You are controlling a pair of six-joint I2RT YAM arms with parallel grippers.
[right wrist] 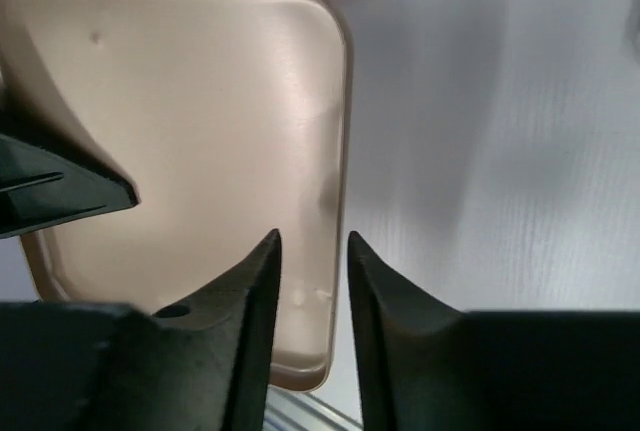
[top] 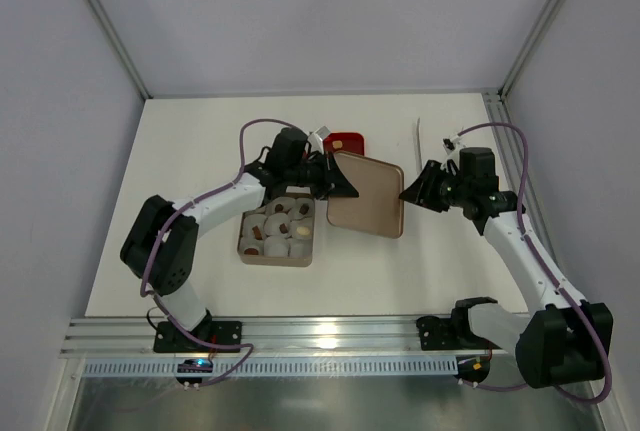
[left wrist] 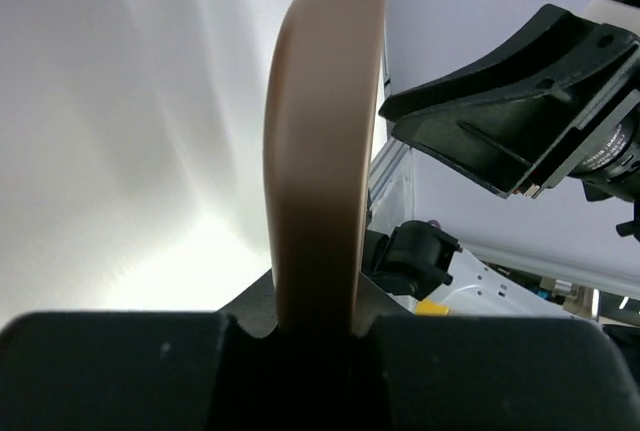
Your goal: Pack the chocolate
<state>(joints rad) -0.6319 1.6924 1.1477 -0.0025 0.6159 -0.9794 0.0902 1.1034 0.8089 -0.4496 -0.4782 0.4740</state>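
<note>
black jaws of the left gripper (left wrist: 302, 329) are clamped tight on the rim of a tan lid (left wrist: 320, 151), whose edge runs up between them in the left wrist view. from above, that grip is on the lid's left edge, over the white table (top: 180, 151). the right gripper (right wrist: 312, 243) has its jaws parted only a little, with the lid's opposite rim showing in the narrow gap; whether the fingers touch it cannot be told. the chocolate (top: 280, 210), small brown pieces, sits in white paper cups (top: 298, 248) inside the open tan tin (top: 276, 262), just left of the lid. a red object (top: 343, 139) lies just behind the lid.
</note>
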